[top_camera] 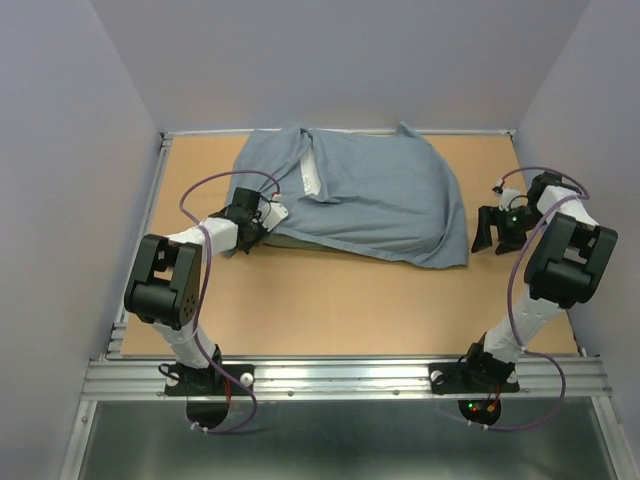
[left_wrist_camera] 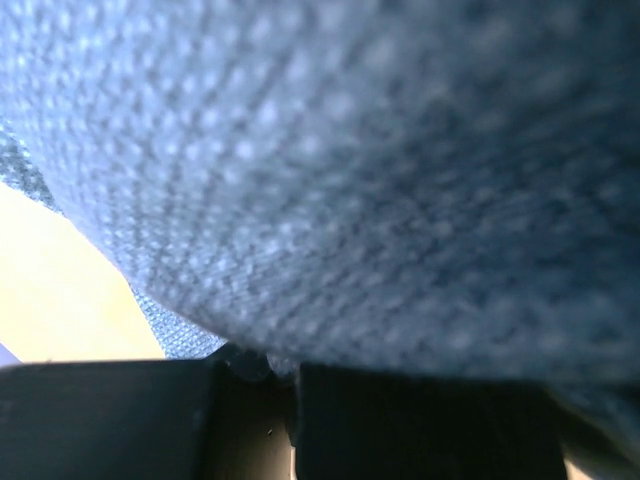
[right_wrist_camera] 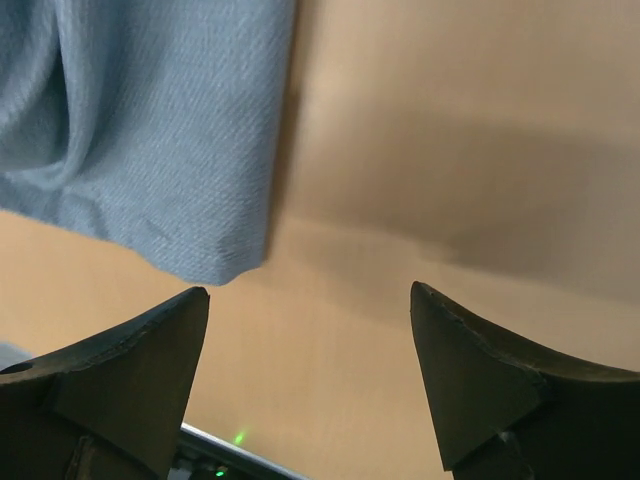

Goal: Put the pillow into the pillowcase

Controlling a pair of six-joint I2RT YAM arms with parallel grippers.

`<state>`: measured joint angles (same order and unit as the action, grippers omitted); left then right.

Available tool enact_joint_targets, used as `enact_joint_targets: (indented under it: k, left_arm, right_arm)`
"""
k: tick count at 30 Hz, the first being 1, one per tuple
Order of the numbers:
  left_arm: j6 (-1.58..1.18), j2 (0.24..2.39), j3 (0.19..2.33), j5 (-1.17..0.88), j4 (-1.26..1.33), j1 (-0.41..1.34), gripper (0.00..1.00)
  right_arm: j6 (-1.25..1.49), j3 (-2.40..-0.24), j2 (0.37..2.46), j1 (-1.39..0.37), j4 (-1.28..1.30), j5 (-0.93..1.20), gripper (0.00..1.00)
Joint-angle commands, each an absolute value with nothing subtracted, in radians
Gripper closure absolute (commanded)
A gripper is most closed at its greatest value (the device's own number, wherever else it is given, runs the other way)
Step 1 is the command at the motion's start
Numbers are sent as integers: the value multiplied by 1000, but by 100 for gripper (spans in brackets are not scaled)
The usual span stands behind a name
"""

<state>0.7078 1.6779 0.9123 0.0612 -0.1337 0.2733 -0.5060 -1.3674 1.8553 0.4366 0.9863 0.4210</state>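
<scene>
The grey-blue pillowcase lies bulging across the back middle of the table. A white label strip shows in a fold near its upper left; a greenish strip of the pillow shows along the case's near edge, and the rest of the pillow is hidden under the cloth. My left gripper is at the case's lower left edge. In the left wrist view the cloth fills the frame, and the gripper is nearly closed with a bit of cloth pinched at the tips. My right gripper is open and empty just right of the case's right corner; it also shows in the right wrist view.
The tan tabletop has metal rails along its left and near edges. Grey walls stand close on the left, back and right. The right arm's elbow is near the right wall.
</scene>
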Motion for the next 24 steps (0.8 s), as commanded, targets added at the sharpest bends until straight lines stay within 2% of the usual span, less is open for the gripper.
enact_joint_targets:
  k: [1,5,13,16,17,18,19,24]
  left_arm:
    - [655,1672,940,6,-187,278,100]
    - [630,1651,965,-95,-236,249,100]
    - [607,1578,953,-176,-255,230,100]
    - [597,1569,962,-210,-271,221,100]
    - [588,1566,965,-227,-279,218,100]
    - [583,1560,968,-241,-284,210,100]
    - [577,1546,974,-258,-288,195,100]
    - [604,1442,1057,-366,-305,19,100]
  right_arm:
    - [-454,-1252,1850,434,993,522,14]
    - [-373,-1216,1897,433,913,517,14]
    - [-236,-1244,2039,391,873,733,30]
    - [-200,-1265,2057,370,859,797,50]
    - [-187,-1278,2056,370,859,805,76]
    - [-183,-1295,2048,371,859,801,92]
    - [-173,-1333,2034,379,861,784,99]
    - [-83,-1533,1884,521,865,764,99]
